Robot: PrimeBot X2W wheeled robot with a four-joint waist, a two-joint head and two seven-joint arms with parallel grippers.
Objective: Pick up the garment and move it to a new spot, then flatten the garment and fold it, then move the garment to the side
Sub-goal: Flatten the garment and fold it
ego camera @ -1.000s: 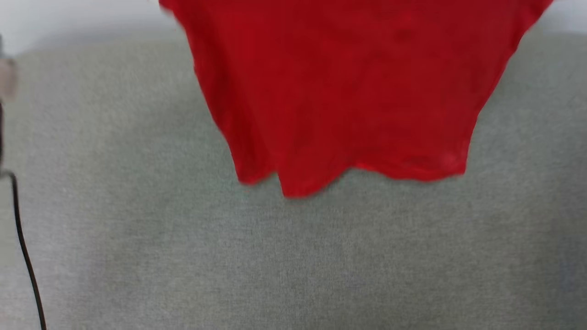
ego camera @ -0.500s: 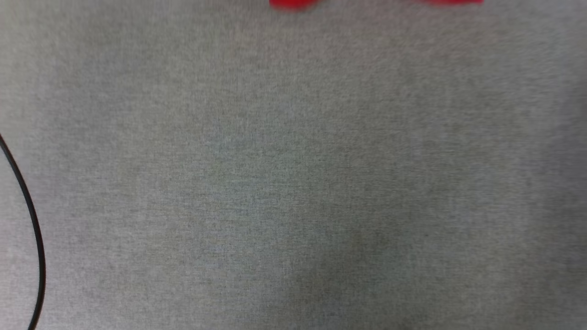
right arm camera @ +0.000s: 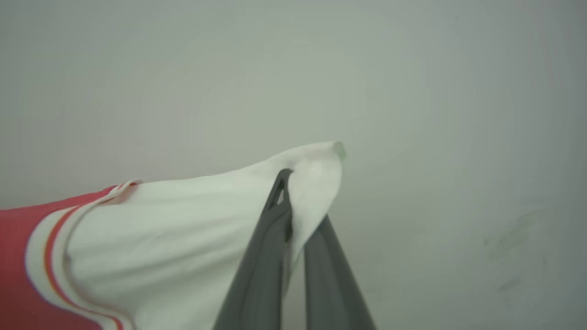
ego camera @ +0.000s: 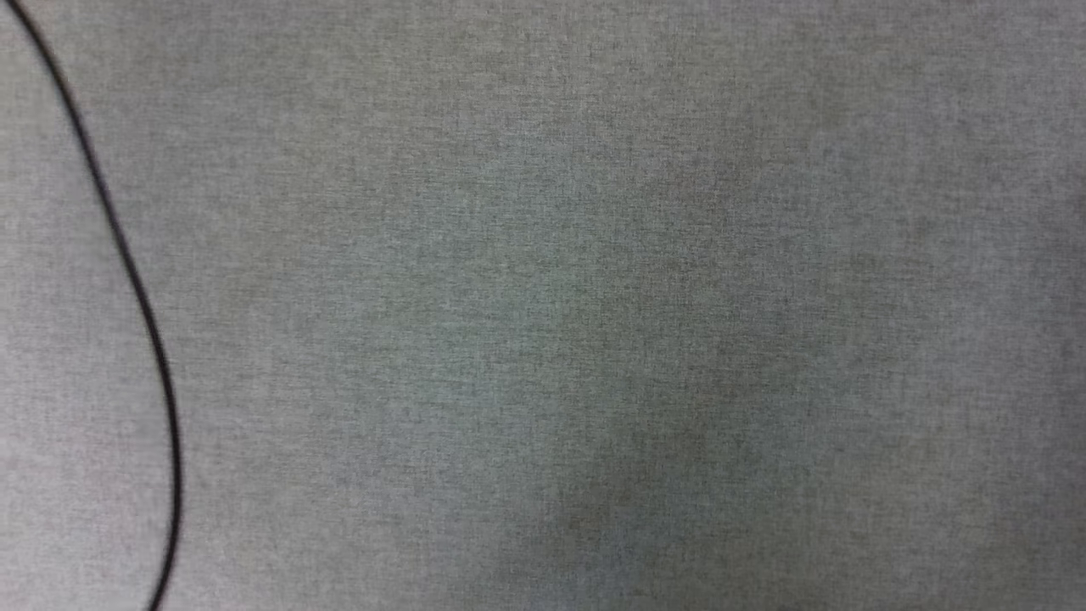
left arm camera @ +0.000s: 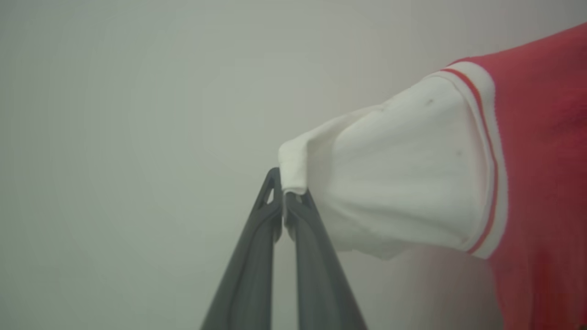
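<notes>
The garment [left arm camera: 541,151] is a red shirt with white short sleeves edged in red-white striped trim, and it hangs in the air between my two arms. In the left wrist view my left gripper [left arm camera: 284,192] is shut on the tip of one white sleeve [left arm camera: 403,174], which stretches away to the right toward the red body. In the right wrist view my right gripper [right arm camera: 293,201] is shut on the other white sleeve [right arm camera: 183,229], with the garment's [right arm camera: 18,256] red body at the lower left. Its lower part is out of view.
The head view looks straight down on a grey fabric surface [ego camera: 594,322]. A thin black cable [ego camera: 136,288] curves down that surface's left side. Behind the sleeves in both wrist views is a plain pale wall.
The head camera has tilted down: the red garment slid up and out of the head view, and the black cable shifted up and to the right in the picture.
</notes>
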